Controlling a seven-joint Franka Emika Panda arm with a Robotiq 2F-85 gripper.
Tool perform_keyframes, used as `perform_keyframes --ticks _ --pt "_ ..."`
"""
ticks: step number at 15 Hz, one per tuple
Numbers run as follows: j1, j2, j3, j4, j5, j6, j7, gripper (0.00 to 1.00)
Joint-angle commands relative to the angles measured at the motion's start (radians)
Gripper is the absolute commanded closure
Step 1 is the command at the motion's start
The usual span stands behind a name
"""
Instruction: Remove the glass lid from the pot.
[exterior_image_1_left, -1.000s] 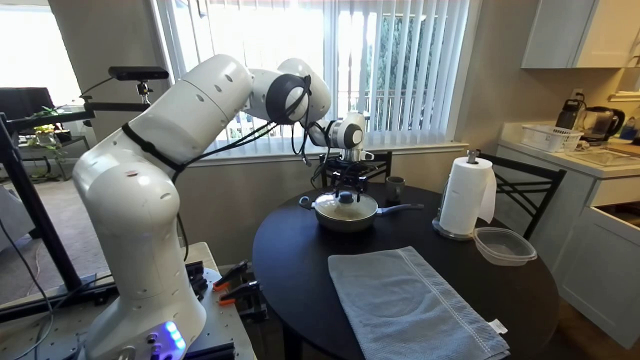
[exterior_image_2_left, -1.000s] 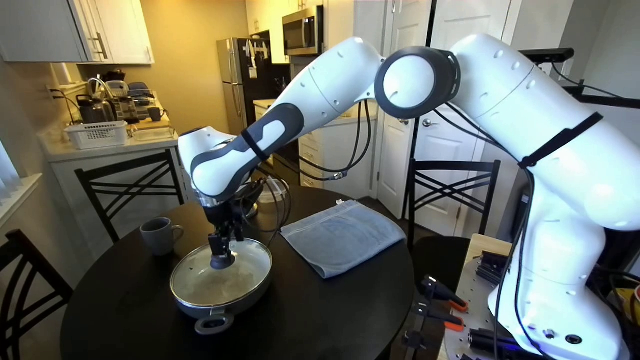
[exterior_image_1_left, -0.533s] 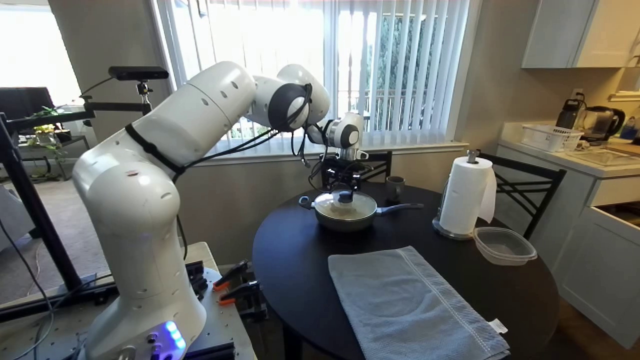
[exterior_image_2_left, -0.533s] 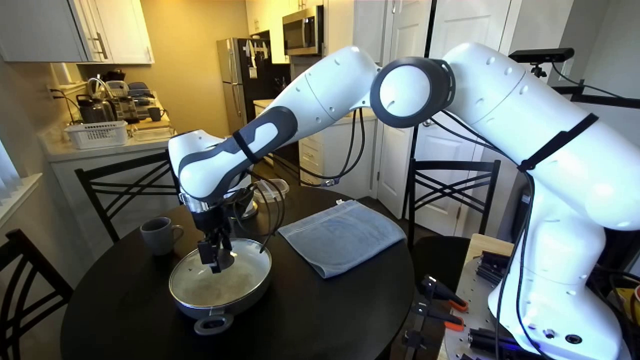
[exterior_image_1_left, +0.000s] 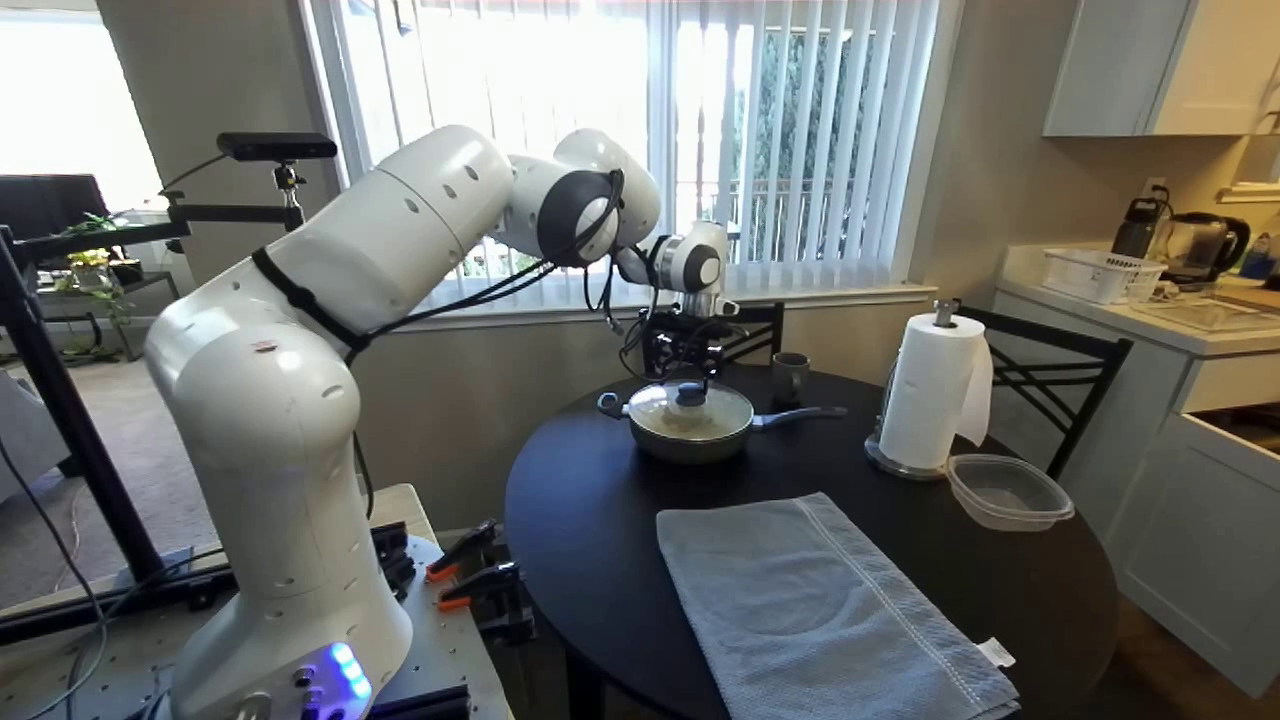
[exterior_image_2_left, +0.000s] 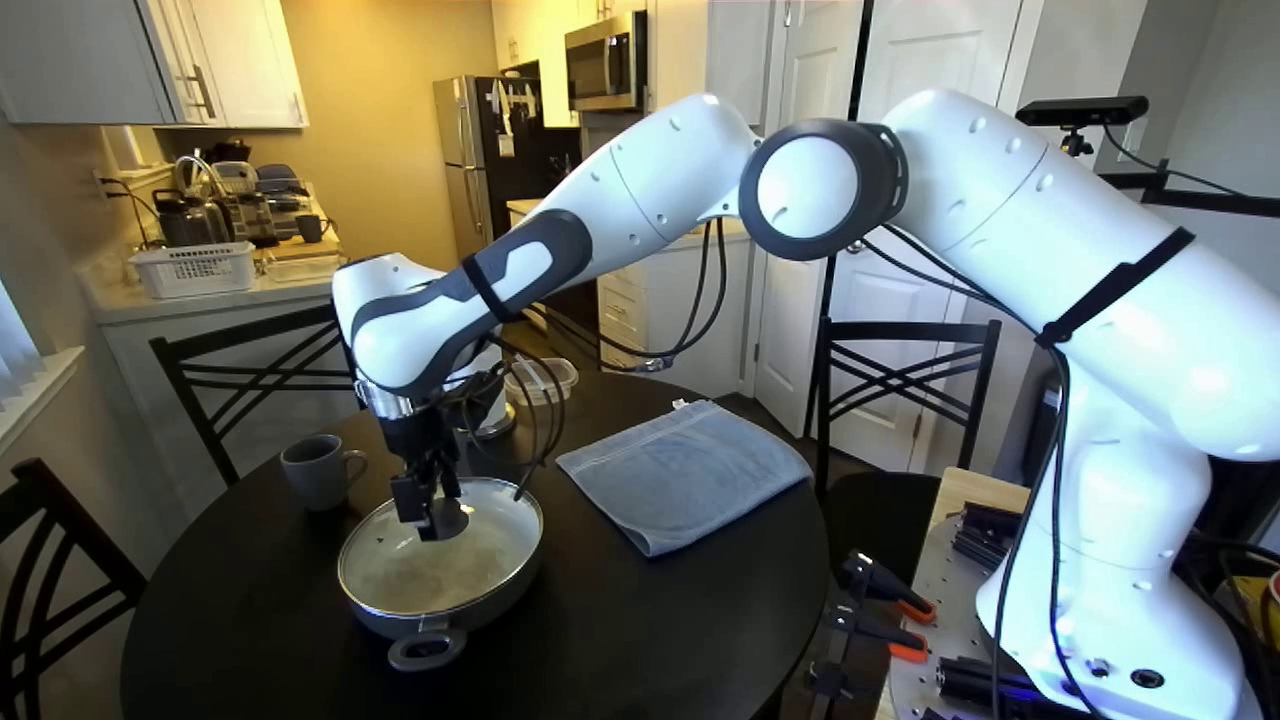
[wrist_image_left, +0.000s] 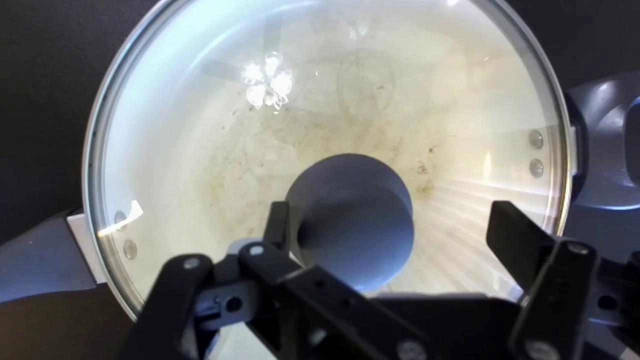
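Note:
The glass lid (wrist_image_left: 310, 115) lies on the dark pot (exterior_image_1_left: 685, 450). The lid shows in both exterior views (exterior_image_2_left: 420, 575). Its dark round knob (wrist_image_left: 367, 215) stands up at the centre. The pot has a straight handle (wrist_image_left: 45, 257) on one side and a loop handle (wrist_image_left: 602, 142) opposite. My gripper (wrist_image_left: 392, 227) is open, with its fingers spread wide around the knob. The knob lies close to the left finger in the wrist view, with a wide gap to the right finger. I cannot tell whether the left finger touches it. The gripper (exterior_image_2_left: 435, 505) also shows over the lid.
A grey mug (exterior_image_2_left: 322, 470) stands near the pot on the round dark table (exterior_image_1_left: 590, 540). A folded blue-grey cloth (exterior_image_1_left: 820, 610) lies in front of the pot. A paper-towel roll (exterior_image_1_left: 930, 395) and a clear plastic container (exterior_image_1_left: 1010, 495) stand beyond the straight handle.
The gripper has stayed at about the same height and has shifted slightly toward the mug's side over the knob. In the last half second it has barely moved. Lid and pot have stayed put.

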Motion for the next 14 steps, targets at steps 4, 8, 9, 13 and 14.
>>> perform_keyframes --ticks 4,8,9,13,14 --pt "-0.004 0.03 -0.009 0.057 0.028 -0.041 -0.045 0.0" --pt "-0.005 0.051 -0.014 0.082 0.025 -0.035 -0.052 0.0" --pt "-0.004 0.056 -0.014 0.088 0.025 -0.035 -0.054 0.0" --pt "-0.005 0.068 -0.008 0.106 0.03 -0.037 -0.072 0.27" --pt "-0.005 0.069 -0.008 0.109 0.03 -0.039 -0.074 0.33"
